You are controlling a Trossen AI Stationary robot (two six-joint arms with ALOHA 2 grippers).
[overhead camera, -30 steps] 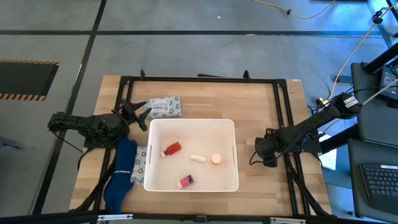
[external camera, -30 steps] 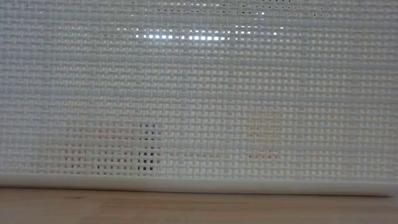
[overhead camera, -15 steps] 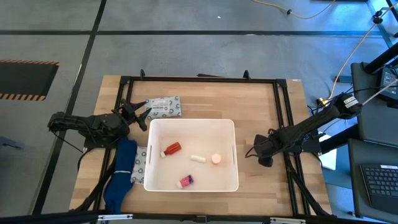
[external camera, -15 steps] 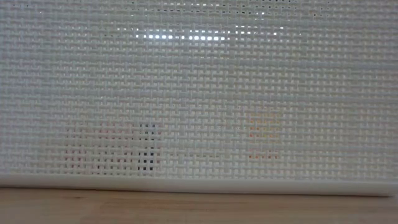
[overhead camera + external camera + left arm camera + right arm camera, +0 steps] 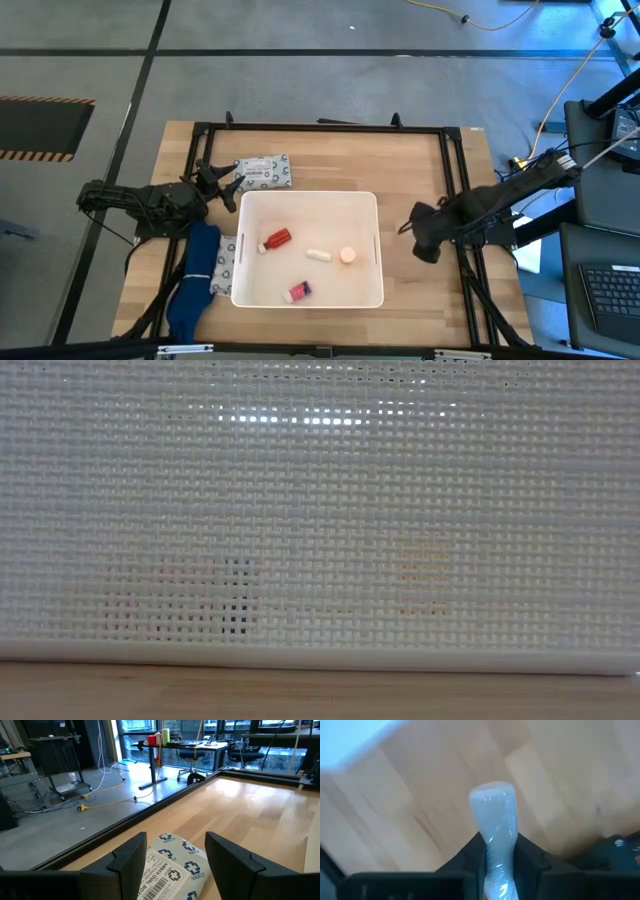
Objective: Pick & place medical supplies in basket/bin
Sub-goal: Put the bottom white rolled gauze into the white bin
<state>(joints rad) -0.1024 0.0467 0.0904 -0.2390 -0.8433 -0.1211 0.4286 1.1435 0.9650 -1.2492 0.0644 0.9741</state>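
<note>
The right gripper (image 5: 499, 857) is clamped on a finger-sized white tube in clear wrap (image 5: 496, 815), held just beside the right end of the large white rectangular plastic tub (image 5: 380, 268), above the table. The tube looks light and stiff, its wrap likely slippery; a mid-body hold suits it. The left gripper (image 5: 172, 855) stands open at a flat grey-white patterned soft packet (image 5: 172, 870), beside the tub's far left corner.
</note>
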